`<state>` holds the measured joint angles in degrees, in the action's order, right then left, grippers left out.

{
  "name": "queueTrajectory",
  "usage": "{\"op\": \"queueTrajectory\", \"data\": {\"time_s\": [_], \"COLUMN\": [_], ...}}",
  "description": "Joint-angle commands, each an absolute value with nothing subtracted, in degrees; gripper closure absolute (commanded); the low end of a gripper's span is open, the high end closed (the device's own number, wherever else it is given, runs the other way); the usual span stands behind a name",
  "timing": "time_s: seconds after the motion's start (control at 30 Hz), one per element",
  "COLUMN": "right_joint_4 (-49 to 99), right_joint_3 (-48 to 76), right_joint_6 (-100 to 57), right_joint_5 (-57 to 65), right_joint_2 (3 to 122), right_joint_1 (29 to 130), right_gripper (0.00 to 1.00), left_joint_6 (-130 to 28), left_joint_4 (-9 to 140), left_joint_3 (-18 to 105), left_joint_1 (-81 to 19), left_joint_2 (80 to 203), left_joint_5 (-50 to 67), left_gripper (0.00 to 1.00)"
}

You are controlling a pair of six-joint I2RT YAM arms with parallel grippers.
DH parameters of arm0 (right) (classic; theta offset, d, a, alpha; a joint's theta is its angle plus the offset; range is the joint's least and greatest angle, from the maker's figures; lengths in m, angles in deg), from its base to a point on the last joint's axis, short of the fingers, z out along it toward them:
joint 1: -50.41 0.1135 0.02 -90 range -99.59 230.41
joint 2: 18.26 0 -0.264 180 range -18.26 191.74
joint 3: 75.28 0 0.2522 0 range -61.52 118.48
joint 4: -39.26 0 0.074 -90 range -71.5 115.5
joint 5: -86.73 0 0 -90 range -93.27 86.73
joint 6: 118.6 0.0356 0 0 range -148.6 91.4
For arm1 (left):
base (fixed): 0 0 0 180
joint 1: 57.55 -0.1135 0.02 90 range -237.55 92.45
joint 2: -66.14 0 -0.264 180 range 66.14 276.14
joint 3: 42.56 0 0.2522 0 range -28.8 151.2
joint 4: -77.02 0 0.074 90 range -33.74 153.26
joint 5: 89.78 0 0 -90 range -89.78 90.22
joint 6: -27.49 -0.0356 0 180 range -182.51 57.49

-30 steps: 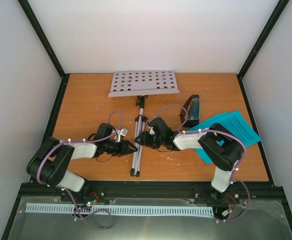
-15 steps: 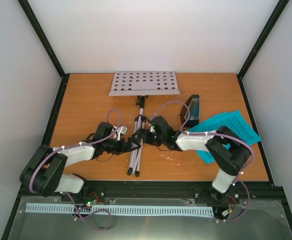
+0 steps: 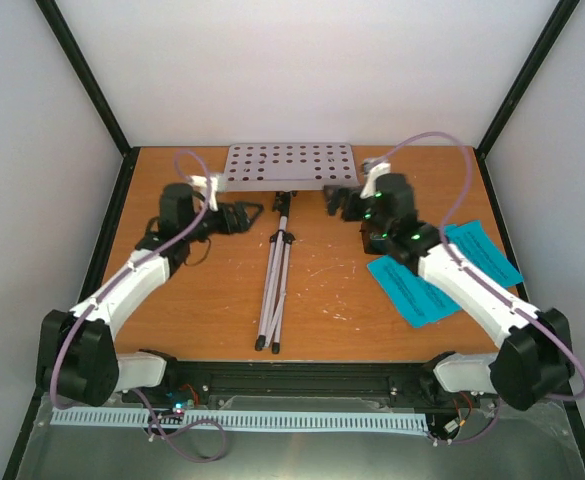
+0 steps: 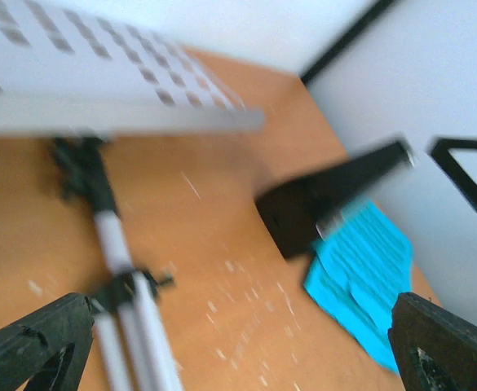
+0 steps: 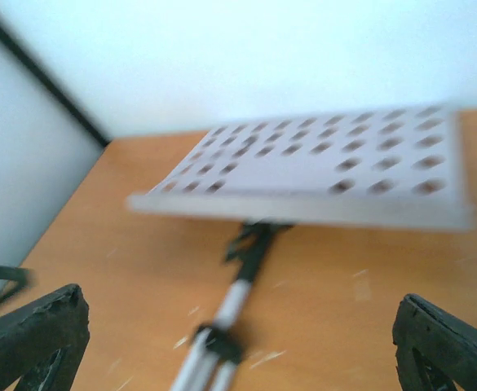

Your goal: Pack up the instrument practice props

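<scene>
Lying flat on the table [image 3: 172, 320] with its folded legs toward the near edge, the music stand [image 3: 275, 285] stretches away down the middle, which reads as a stand collapsed for packing rather than set up for playing. To its right, a little farther in, the blue sheets [image 3: 412, 292] lie loose on the wood, partly under the right arm. Beyond them the two arms reach in from either side. The left gripper [image 3: 249, 214] sits just left of the pole's upper end and the right gripper [image 3: 337, 203] just right of it, each with fingers spread wide and nothing between them. Both wrist views, blurred, look past those spread fingers at the pole joint and the lip of the desk [image 3: 287, 165], so the stand lies ahead of both sets of jaws, inside neither. That mirrored placing suggests a two-handed hold near the joint is intended. A blurred dark wedge beside the sheets may be the metronome [image 4: 328, 199]. The holed desk lies farthest, by the back wall.
</scene>
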<state>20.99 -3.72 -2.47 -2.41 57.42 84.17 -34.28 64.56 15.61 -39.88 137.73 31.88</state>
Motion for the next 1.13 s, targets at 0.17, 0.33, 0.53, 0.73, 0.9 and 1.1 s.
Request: {"op": "queueTrajectory", "data": {"time_s": [0.17, 0.33, 0.53, 0.73, 0.9, 1.1], "right_joint_4": [17.8, 25.7, 42.9, 63.0, 73.0, 79.1], "right_joint_3": [-7.3, -18.9, -36.1, -50.3, -54.0, -53.6], "right_joint_6": [-18.0, -17.0, -20.1, -24.5, -26.5, -28.3], "right_joint_5": [-0.2, -2.1, -6.9, -4.8, 0.1, 2.4], "right_joint_2": [43.9, 36.2, 33.9, 36.3, 42.1, 48.3], "right_joint_1": [57.6, 45.3, 44.0, 44.0, 44.1, 44.1], "right_gripper": [0.00, 0.00, 0.00, 0.00, 0.00, 0.00], "left_joint_6": [-37.9, -31.3, -35.3, -45.3, -47.1, -49.0], "left_joint_4": [64.9, 76.2, 93.1, 113.9, 118.5, 123.0], "left_joint_3": [21.2, 11.8, -1.2, -11.6, -10.9, -10.5], "left_joint_1": [-66.1, -83.1, -86.3, -85.2, -84.4, -81.8], "left_joint_2": [136.2, 133.6, 133.5, 138.9, 145.2, 148.5], "left_joint_5": [29.5, 29.3, 15.4, 15.5, 20.8, 20.2], "left_gripper": [0.01, 0.01, 0.01, 0.00, 0.01, 0.01]}}
